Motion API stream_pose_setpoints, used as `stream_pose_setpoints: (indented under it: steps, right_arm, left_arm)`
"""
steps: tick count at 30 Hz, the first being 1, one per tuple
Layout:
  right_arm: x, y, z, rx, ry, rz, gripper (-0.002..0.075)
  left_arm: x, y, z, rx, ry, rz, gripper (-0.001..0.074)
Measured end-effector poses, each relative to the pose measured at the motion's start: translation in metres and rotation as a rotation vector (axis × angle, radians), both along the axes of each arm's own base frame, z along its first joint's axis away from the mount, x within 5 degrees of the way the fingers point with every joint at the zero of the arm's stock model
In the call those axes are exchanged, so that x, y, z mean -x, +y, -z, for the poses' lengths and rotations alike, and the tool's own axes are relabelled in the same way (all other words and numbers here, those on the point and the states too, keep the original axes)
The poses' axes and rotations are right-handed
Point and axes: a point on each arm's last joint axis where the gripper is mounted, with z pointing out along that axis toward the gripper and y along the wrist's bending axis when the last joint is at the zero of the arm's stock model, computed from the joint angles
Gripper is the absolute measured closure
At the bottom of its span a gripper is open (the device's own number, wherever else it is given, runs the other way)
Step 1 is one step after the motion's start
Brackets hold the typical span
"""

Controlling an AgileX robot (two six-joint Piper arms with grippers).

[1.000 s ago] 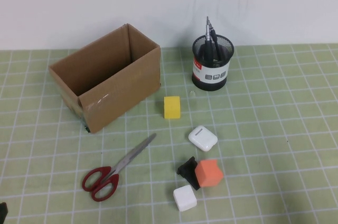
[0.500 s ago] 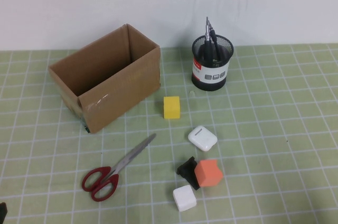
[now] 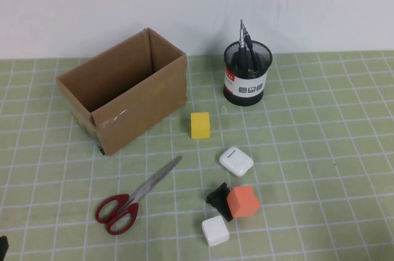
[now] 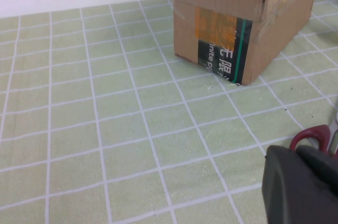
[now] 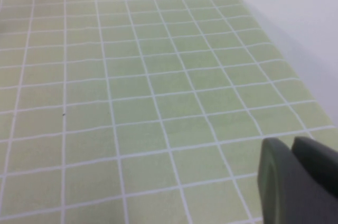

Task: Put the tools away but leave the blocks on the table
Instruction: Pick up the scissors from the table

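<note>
The red-handled scissors (image 3: pixel 132 199) lie flat on the green grid table (image 3: pixel 320 150), in front of the cardboard box (image 3: pixel 123 95). Two black metal-tipped tools (image 3: pixel 245 48) stand in a black mesh pen holder (image 3: pixel 247 73). The yellow block (image 3: pixel 201 125), orange-red block (image 3: pixel 242 201), white block (image 3: pixel 215 230) and small black piece (image 3: pixel 218 199) sit on the mat. My left gripper (image 4: pixel 296 151) is shut and empty, raised by the near left table edge, with a scissors handle (image 4: pixel 316 135) just beyond it. My right gripper (image 5: pixel 293 145) is shut and empty over bare mat.
The open-topped box also shows in the left wrist view (image 4: pixel 237 18). A white rounded case (image 3: pixel 236 160) lies between the yellow block and the orange-red one. A white wall runs behind the table. The right part of the mat holds nothing.
</note>
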Motion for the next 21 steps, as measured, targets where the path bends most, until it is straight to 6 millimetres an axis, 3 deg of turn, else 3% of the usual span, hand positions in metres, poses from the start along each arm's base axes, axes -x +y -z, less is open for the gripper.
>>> stream_pose_setpoints:
  steps: [21]
  right_arm:
    - [0.0002, 0.004, 0.0008, 0.079, 0.028, -0.055, 0.0733]
  left_arm:
    - [0.0, 0.0, 0.0, 0.0, 0.0, 0.0, 0.0739]
